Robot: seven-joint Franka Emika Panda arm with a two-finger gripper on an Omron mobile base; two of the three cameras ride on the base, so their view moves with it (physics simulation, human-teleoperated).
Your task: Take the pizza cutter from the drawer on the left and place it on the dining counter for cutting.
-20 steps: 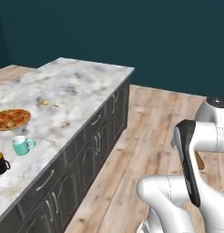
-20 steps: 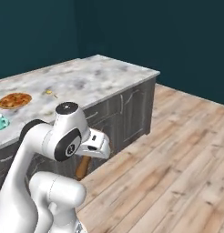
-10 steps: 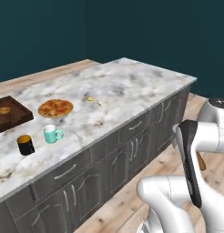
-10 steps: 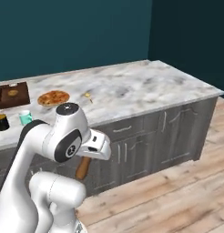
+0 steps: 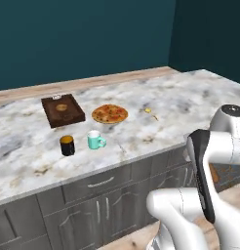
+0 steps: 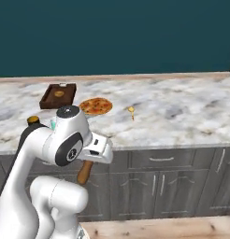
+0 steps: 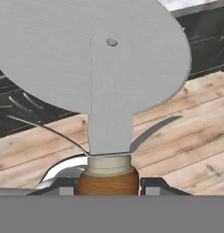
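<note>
While the claw (image 7: pixel 108 185) is clamped on its wooden handle at the frame's bottom, the pizza cutter (image 7: pixel 100 68) fills the upper frame. Light and rigid, its wheel looks sharp; the handle is the right hold

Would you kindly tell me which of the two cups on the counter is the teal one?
The teal cup is the one with a handle, nearer the pizza; the other cup beside it is dark.
</note>
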